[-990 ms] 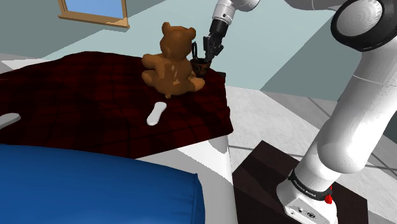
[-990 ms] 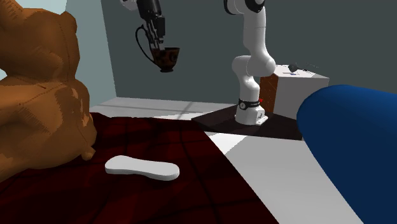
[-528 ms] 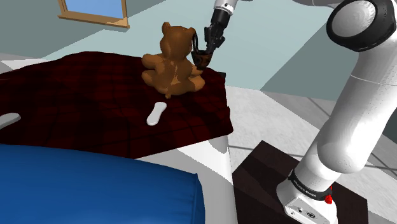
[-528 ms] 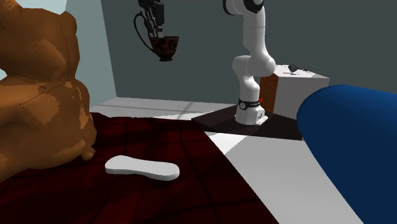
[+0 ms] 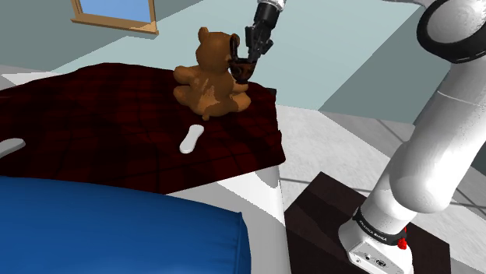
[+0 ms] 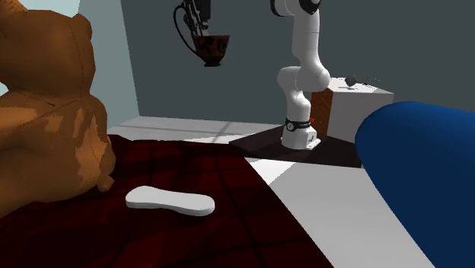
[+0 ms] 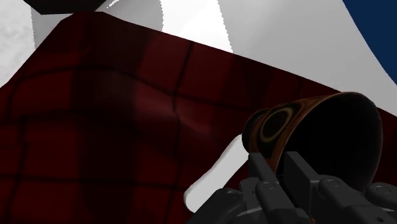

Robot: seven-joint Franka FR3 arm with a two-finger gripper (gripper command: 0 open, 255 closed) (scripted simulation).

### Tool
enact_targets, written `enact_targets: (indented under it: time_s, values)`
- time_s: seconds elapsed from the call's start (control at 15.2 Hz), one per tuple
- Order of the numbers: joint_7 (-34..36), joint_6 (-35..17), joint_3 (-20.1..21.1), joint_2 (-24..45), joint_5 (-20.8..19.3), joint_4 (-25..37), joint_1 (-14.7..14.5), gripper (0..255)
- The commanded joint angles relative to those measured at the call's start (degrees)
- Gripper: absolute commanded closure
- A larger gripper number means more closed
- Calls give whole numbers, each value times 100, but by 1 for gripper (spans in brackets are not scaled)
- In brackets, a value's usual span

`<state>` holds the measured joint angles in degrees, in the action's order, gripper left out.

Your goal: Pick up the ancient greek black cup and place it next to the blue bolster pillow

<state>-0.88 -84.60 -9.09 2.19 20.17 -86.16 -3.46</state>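
The dark cup (image 5: 243, 71), black with orange-brown bands and looped handles, hangs in the air beside the teddy bear's head. My gripper (image 5: 247, 56) is shut on its rim from above. In the second exterior view the cup (image 6: 211, 49) hangs under the gripper (image 6: 202, 29), high above the blanket. The wrist view has the cup (image 7: 331, 137) clasped at its rim by the fingers (image 7: 270, 175). The blue bolster pillow (image 5: 117, 226) lies at the near end of the bed, far from the cup, and appears as a blue corner (image 7: 376, 25) beyond the cup.
A brown teddy bear (image 5: 206, 74) sits on the dark red plaid blanket (image 5: 101, 124), right beside the hanging cup. A flat white object (image 5: 191, 138) lies on the blanket in front of the bear. The bed's white edge (image 5: 261, 187) borders the floor and my stand (image 5: 343, 226).
The gripper has lifted the cup higher, from by the bear's shoulder up to its head. In the second exterior view it has also drifted right.
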Motion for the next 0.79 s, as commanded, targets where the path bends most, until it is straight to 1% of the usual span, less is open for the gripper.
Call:
enact_targets:
  time_s: [0.0, 0.33, 0.73]
  values:
    - [268, -196, 148, -261, -30, -350, -166, 255]
    - [886, -551, 519, -681, -39, -892, -495, 255]
    - [1645, -929, 993, -981, -9, -1288, -866, 255]
